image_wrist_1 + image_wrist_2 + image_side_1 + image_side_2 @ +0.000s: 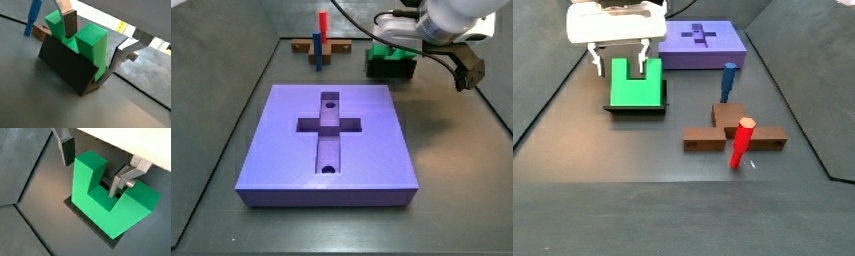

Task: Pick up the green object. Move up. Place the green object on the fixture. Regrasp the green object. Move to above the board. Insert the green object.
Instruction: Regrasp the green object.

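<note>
You are seeing the gripper point(625, 66) hanging open, its fingers point(67, 150) straddling one prong of the green object point(110, 200), which is sitting in the fixture point(67, 67) beyond the board point(331, 140).

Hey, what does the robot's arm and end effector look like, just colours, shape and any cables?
The end effector, at the green object, has a white body and two flat silver fingers with dark pads. The arm is glossy white and rounded, with a black cable looping off it.
</note>
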Available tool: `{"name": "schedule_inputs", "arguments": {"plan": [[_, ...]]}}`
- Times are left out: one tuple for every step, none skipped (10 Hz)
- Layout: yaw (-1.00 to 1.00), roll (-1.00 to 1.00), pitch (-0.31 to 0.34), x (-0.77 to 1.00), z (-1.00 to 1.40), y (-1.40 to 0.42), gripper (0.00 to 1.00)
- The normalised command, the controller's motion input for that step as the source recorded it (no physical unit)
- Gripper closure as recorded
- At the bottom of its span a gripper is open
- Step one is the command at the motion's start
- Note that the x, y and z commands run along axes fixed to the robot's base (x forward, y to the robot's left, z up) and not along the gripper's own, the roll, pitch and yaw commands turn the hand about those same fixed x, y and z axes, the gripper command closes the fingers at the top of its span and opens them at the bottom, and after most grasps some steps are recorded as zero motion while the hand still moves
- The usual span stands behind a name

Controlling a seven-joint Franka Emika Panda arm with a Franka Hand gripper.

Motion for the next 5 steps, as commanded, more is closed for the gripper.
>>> {"name": "schedule_inputs", "arguments": {"plan": [[0.0, 0.0, 0.0, 0.0, 0.0, 0.08, 0.0], [0.0, 0.0, 0.0, 0.0, 0.0, 0.1, 0.0], [0.0, 0.0, 0.0, 0.0, 0.0, 0.08, 0.0], [0.03, 0.0, 0.0, 0.04, -0.05, 0.08, 0.0], [0.01, 0.0, 0.0, 0.03, -0.1, 0.04, 0.0]]}}
